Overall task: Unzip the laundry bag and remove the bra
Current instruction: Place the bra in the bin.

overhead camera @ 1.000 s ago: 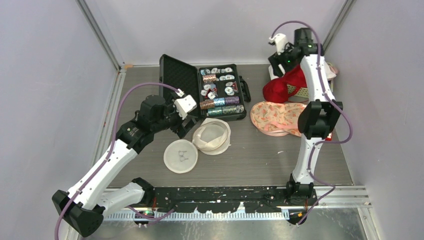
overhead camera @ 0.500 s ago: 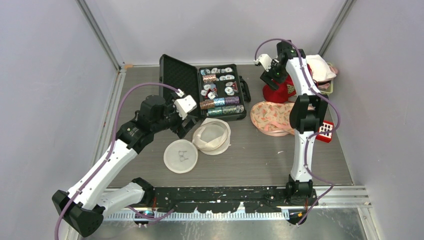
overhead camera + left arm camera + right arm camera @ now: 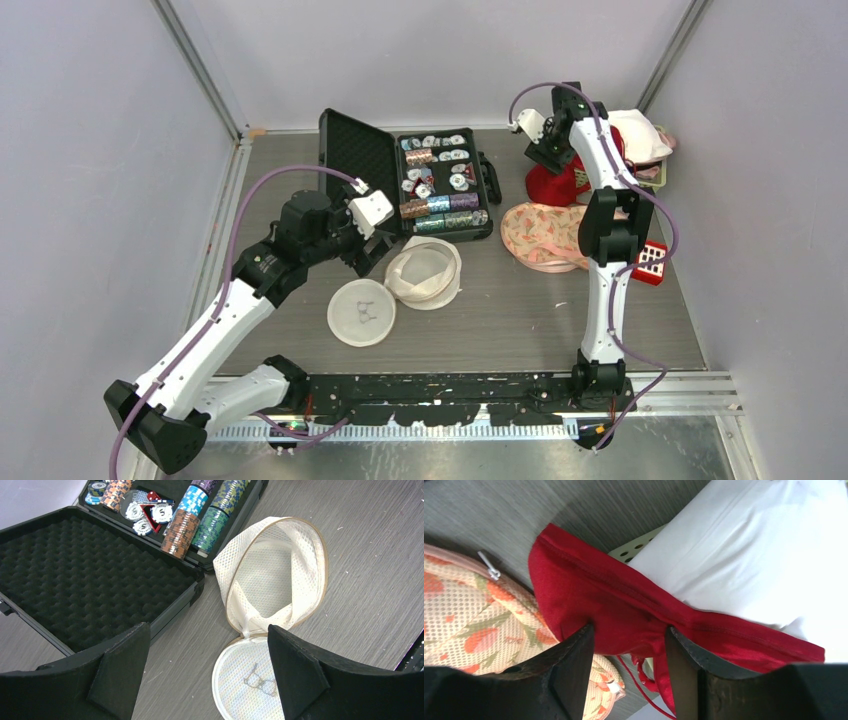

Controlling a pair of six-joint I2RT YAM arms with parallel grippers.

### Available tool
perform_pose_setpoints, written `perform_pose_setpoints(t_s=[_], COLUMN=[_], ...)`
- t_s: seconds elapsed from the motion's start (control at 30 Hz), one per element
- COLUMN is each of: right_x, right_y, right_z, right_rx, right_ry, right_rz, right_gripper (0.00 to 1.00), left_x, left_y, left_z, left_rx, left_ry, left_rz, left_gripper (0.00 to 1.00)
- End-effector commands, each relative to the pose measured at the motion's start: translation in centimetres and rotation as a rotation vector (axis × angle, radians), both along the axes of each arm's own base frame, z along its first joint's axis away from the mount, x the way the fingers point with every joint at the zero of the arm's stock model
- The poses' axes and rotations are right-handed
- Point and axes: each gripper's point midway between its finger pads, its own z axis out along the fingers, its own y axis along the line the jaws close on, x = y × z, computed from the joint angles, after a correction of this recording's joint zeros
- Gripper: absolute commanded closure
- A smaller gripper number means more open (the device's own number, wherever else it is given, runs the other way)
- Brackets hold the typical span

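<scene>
Red bra [image 3: 624, 605] sits between right fingers [image 3: 574, 675]; white chips [image 3: 145, 522] carry unreadable print.

Grey wood-grain tabletop [image 3: 520, 320] under soft, even light, plain pale lilac walls [image 3: 90, 150] at 9, 12 and 3 o'clock, slanted metal frame posts [image 3: 200, 72] in the corners at 11 and 1 o'clock, silver rail [image 3: 700, 385] along the 6 o'clock edge.

bra [image 3: 624, 605], at my right gripper [image 3: 629, 630]: solid red
cloth [image 3: 749, 555] beyond it: plain white
pouch [image 3: 469, 625] left of that gripper: peach mesh, orange flowers
laundry bag [image 3: 272, 575] ahead of my left gripper [image 3: 207, 630]: white mesh, tan trim
case [image 3: 75, 580]: black, egg-crate foam
chips [image 3: 192, 522]: blue, orange, green stacks
table [image 3: 375, 555]: grey woodgrain
</scene>
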Motion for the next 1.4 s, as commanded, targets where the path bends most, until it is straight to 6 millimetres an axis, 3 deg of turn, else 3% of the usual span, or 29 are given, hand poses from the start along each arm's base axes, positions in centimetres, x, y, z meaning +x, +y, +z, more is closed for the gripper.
perform_pose_setpoints(t_s=[0.0, 0.23, 0.53, 0.67, 0.77, 0.9, 1.03, 1.2, 1.37], right_x=[1.8, 2.8, 2.7, 2.3, 1.9, 1.6, 1.9, 3.0, 4.2], right_y=[-1.1, -0.7, -2.8, -2.7, -4.1, -3.9, -3.6, -4.0, -6.1], right_z=[2.6, 4.1, 1.7, 1.3, 1.5, 1.6, 3.3, 6.8, 9.3], right_rx=[-0.047, -0.016, -0.055, -0.051, -0.034, -0.018, 0.031, 0.157, 0.264], right_ry=[-0.118, -0.172, -0.118, -0.096, -0.087, -0.076, -0.12, -0.227, -0.332], right_rz=[-0.022, -0.03, -0.07, -0.065, -0.091, -0.086, -0.105, -0.211, -0.356], right_gripper=[0.4, 0.39, 0.4, 0.49, 0.58, 0.85, 0.99, 0.99, 0.99], left_x=[-0.1, -0.1, -0.2, -0.2, -0.1, 0.0, 0.0, -0.2, -0.2], left_y=[0.0, 0.0, 0.2, 0.2, 0.1, -0.1, -0.1, 0.0, -0.2], left_z=[0.8, 0.6, 0.6, 0.6, 0.7, 0.8, 0.9, 0.9, 1.0], left_rx=[-0.018, -0.017, -0.013, -0.01, -0.009, -0.013, -0.012, -0.012, -0.018], left_ry=[-0.026, -0.02, -0.022, -0.024, -0.023, -0.022, -0.022, -0.02, -0.016], left_rz=[-0.008, -0.008, -0.004, -0.007, -0.009, -0.014, -0.014, -0.016, -0.022], left_gripper=[0.12, 0.12, 0.12, 0.12, 0.13, 0.13, 0.13, 0.13, 0.13])
